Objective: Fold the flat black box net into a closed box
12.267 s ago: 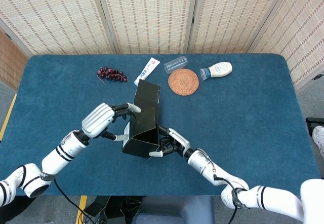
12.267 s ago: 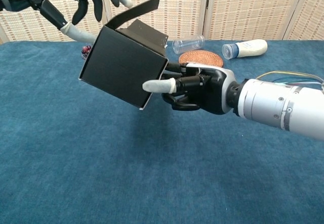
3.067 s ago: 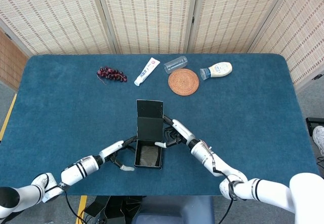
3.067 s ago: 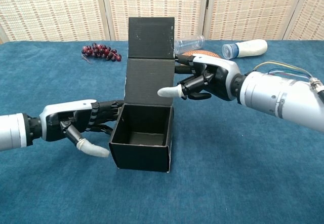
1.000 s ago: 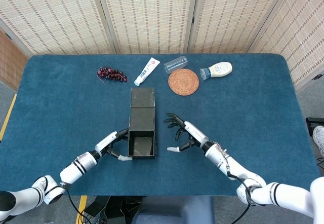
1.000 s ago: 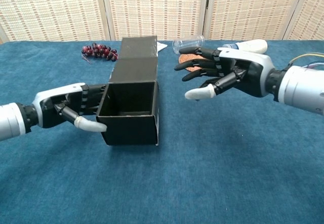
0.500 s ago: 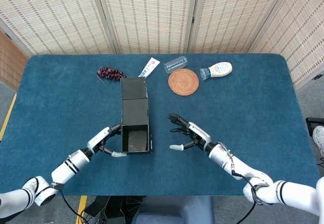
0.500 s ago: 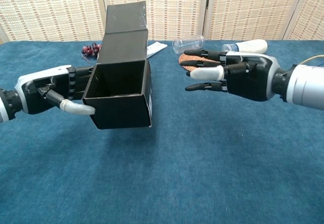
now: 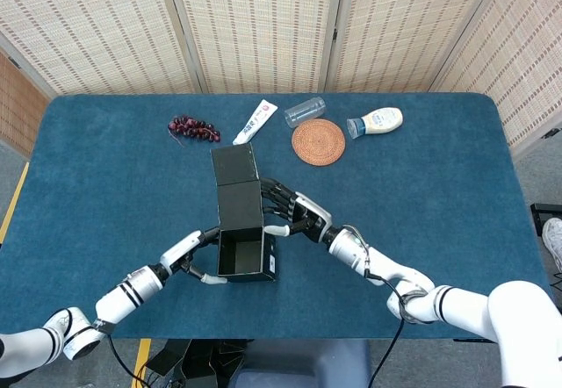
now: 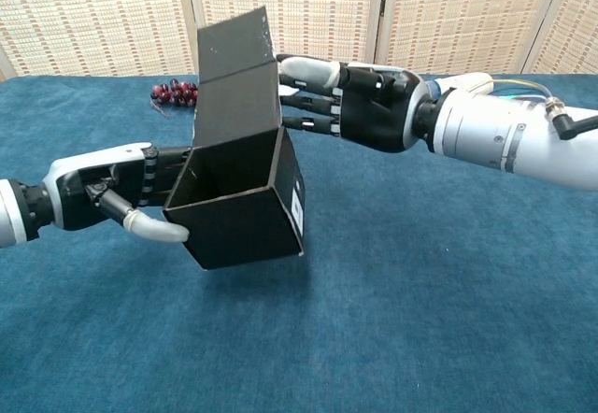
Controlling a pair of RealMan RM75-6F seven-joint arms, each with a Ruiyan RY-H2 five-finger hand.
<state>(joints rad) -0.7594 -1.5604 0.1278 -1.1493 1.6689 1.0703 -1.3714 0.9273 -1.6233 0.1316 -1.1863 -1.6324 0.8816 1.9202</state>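
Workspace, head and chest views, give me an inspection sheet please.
Surface: blue table.
Job's things: black box tilted, top open, lid flap raised.
Clutter: grapes, tube, clear bottle, woven coaster, white bottle along the far edge.
Hands: left hand grips the box's left side; right hand touches its right side.
Cables: wires on the right forearm.
Surroundings: woven screens behind.

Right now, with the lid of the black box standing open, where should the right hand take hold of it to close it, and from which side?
Probably the lid's far top edge, from behind. The lid flap stands up behind the black box's open mouth; the right hand is already beside it, while the left hand holds the box's left wall.
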